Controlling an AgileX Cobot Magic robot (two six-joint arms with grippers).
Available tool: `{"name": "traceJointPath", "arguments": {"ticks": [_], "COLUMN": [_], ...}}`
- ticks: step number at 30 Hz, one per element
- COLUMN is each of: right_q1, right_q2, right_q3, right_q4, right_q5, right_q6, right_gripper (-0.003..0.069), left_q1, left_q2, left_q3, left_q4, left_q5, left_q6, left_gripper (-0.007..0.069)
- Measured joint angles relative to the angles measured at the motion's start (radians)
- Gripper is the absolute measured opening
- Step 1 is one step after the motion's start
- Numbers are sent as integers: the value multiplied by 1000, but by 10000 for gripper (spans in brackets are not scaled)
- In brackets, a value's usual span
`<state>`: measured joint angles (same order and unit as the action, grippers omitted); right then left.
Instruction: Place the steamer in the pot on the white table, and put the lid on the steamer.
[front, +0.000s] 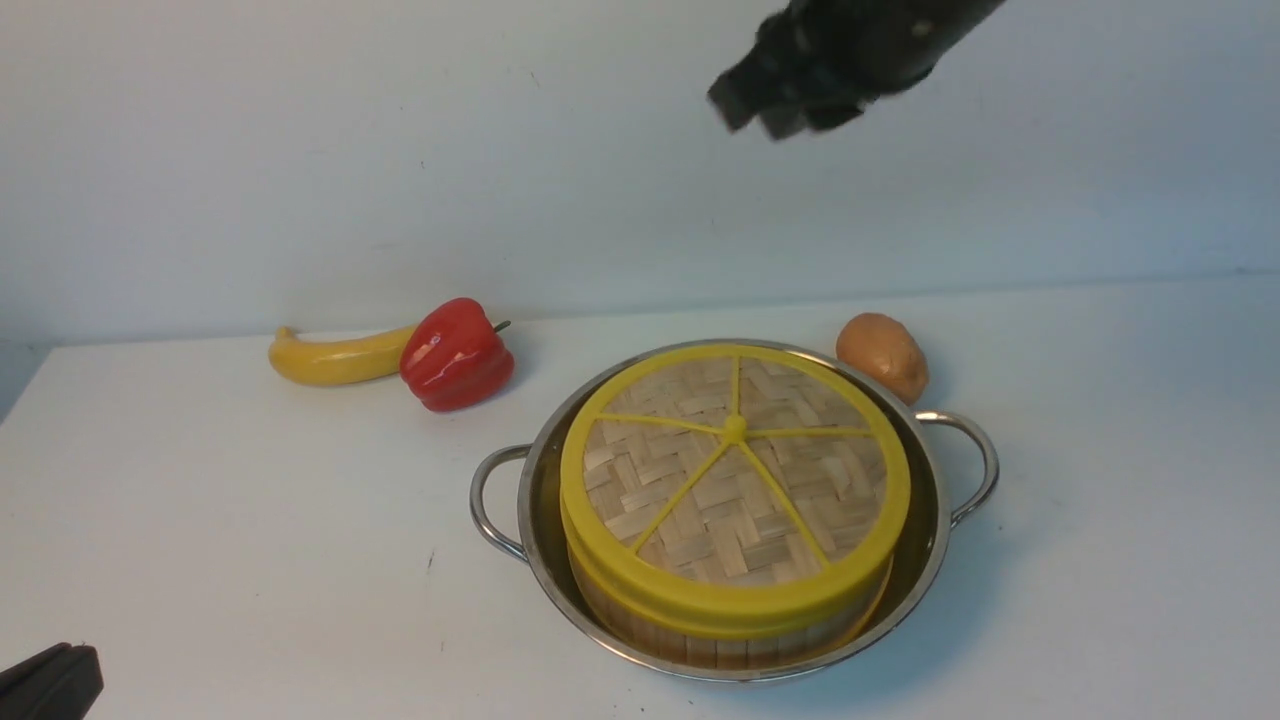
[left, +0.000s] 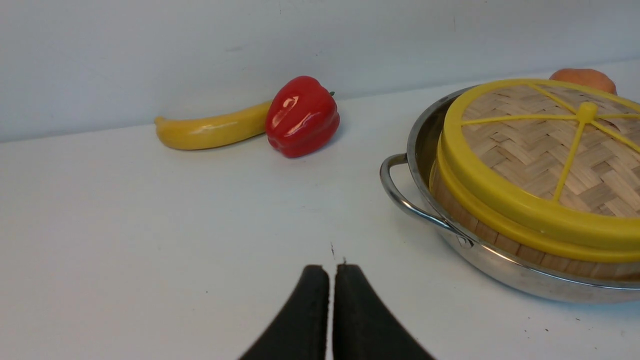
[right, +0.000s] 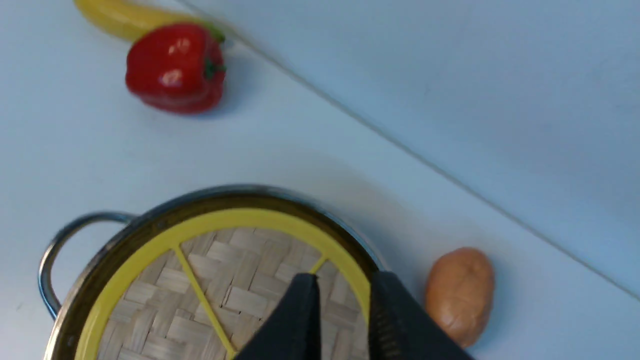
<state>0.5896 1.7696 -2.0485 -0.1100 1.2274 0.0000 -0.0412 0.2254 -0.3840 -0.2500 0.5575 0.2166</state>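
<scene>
Lid (front: 735, 470) sat on the steamer (front: 700, 628) inside the pot (front: 545, 470) on the white table (front: 250, 520). Right gripper (right: 342, 295) hung above, slightly parted and empty; left gripper (left: 331, 275) was closed. Both placements looked done; only withdrawing seemed left.

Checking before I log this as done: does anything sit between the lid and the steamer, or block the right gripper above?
Nothing visible: the lid rests on the steamer inside the pot; the right gripper hangs empty above.
</scene>
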Motion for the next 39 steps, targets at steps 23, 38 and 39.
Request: {"name": "traceJointPath", "arguments": {"ticks": [23, 38, 39], "right_q1": [1, 1, 1], "right_q2": [-877, -895, -895], "right_q3": [1199, 1244, 1244], "right_q4": [-103, -45, -44], "right_q5": [-441, -550, -550], "right_q6": [165, 204, 204], "right_gripper": [0, 25, 26], "left_q1": [0, 0, 0], "left_q2": [0, 0, 0], "left_q3": [0, 0, 0], "left_q4": [0, 0, 0], "left_q5": [0, 0, 0], "left_q6": [0, 0, 0], "left_gripper": [25, 47, 50]}}
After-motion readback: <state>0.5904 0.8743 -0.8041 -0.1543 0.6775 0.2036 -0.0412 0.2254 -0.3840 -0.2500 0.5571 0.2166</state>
